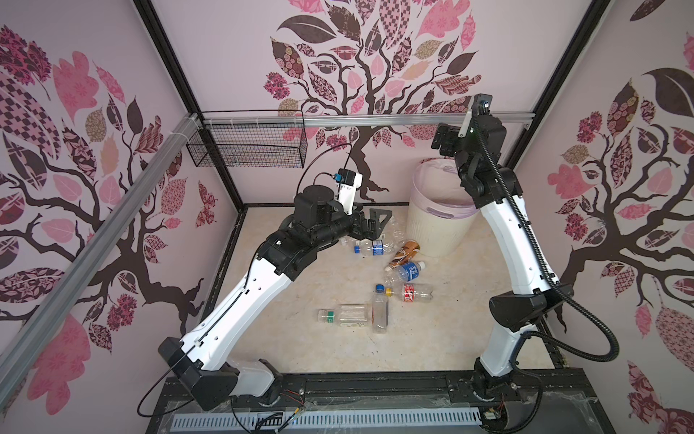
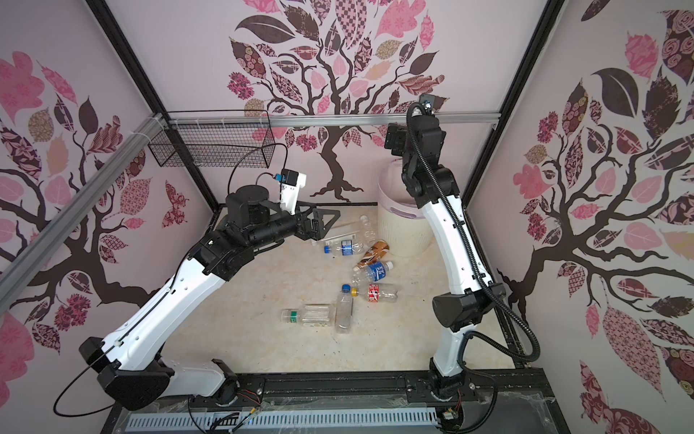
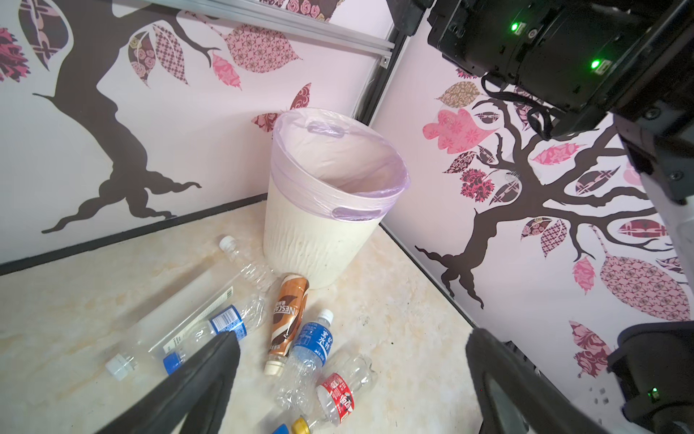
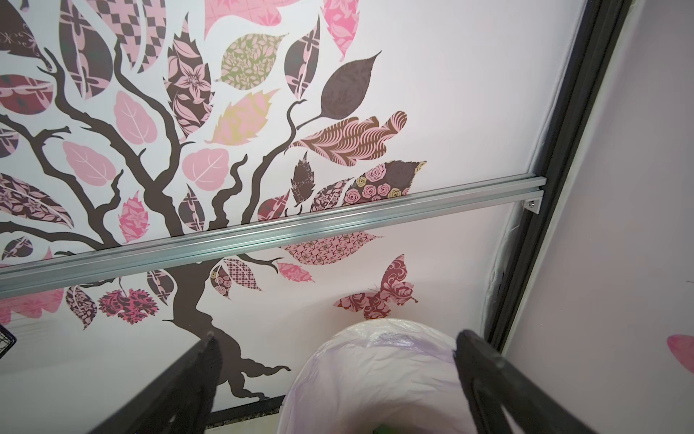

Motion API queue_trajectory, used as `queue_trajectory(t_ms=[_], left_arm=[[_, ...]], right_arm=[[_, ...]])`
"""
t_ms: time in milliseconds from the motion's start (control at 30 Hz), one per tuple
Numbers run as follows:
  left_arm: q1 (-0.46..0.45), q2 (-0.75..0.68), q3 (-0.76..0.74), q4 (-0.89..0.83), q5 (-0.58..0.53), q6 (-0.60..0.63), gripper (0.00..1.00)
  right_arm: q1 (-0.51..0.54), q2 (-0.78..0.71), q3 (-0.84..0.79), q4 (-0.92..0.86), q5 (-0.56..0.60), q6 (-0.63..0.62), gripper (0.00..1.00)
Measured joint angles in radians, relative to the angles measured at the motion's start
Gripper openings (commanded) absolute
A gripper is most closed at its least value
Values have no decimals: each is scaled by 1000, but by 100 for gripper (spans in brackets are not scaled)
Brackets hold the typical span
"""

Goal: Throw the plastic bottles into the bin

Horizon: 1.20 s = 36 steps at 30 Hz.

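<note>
Open and empty: right gripper (image 4: 336,336) over the bin (image 3: 319,240), left gripper (image 3: 353,336) over the plastic bottles (image 1: 407,271).

The right jaws gape with nothing between them. The bin's mouth fills that wrist view's lower centre, a green speck inside perhaps a bottle. The left, likewise released, hovers above bottles lying centre frame in both top views. It should straddle the blue-capped bottle (image 3: 225,323) beside its finger across the body, clear of neighbours, before closing.

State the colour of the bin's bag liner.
Pale lilac; the liner over the cream bin shows best in the left wrist view.
</note>
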Motion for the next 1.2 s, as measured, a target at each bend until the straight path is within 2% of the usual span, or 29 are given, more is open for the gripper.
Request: queue_trajectory(t_ms=[167, 333, 467, 633, 900, 1000, 1200], left_arm=[[14, -2, -1, -66, -5, -11, 98], [82, 37, -7, -199, 5, -44, 98], [126, 35, -92, -294, 6, -60, 98], [133, -10, -233, -378, 8, -84, 98], [165, -100, -424, -394, 72, -182, 98], [227, -122, -492, -380, 124, -231, 98], [426, -186, -657, -363, 259, -362, 98]], right_arm=[[43, -8, -53, -6, 0, 7, 100], [125, -37, -147, -29, -2, -15, 99], [166, -132, -343, -33, -48, 9, 100], [177, -262, -601, -23, -97, 48, 99], [232, -365, -938, 21, -189, 100, 99], [265, -366, -1032, 29, -204, 103, 99], [320, -366, -1121, 49, -227, 106, 100]])
